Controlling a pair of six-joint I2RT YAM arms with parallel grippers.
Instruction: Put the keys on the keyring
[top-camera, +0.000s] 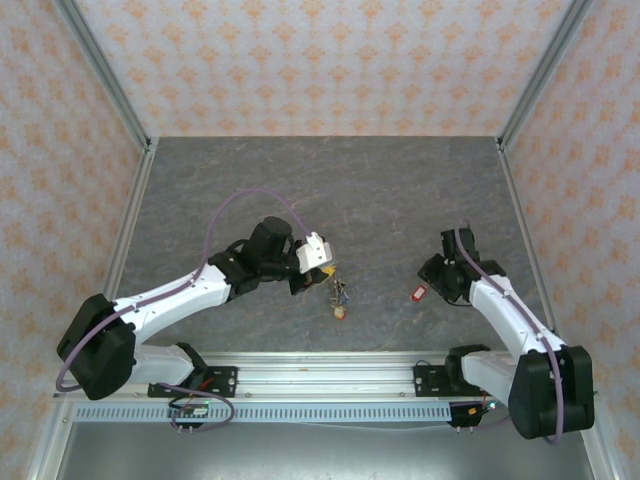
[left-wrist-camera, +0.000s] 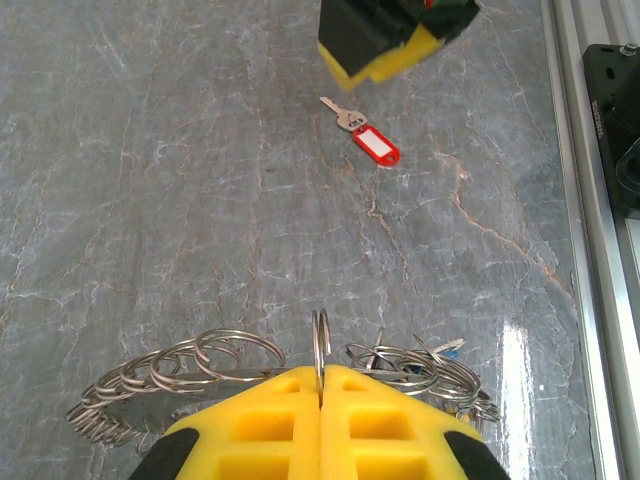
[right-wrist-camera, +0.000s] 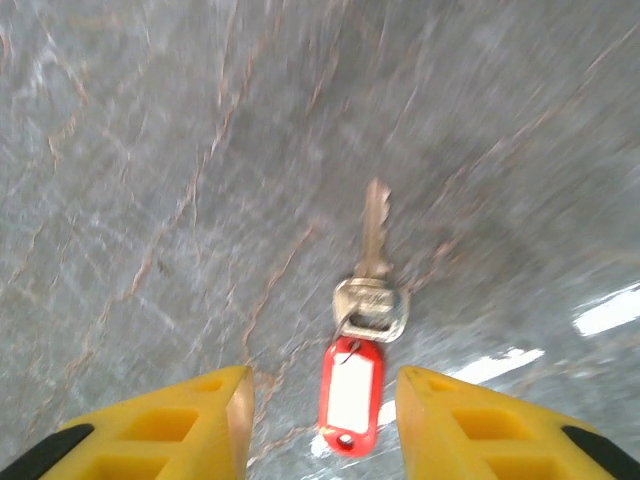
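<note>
The left tool (left-wrist-camera: 321, 388) is clamped tight on the keyring (left-wrist-camera: 215, 352), with a few keys (top-camera: 341, 295) hanging from it. Over on the right, the right tool (right-wrist-camera: 322, 385) hovers part open and holds nothing, its fingers either side of the red tag (right-wrist-camera: 350, 395) of a loose key (right-wrist-camera: 375, 235) lying flat on the table (right-wrist-camera: 120, 150). Pick-up step, I'd say. Next it needs to drop, close squarely on that tag and carry the key across to the ring.
</note>
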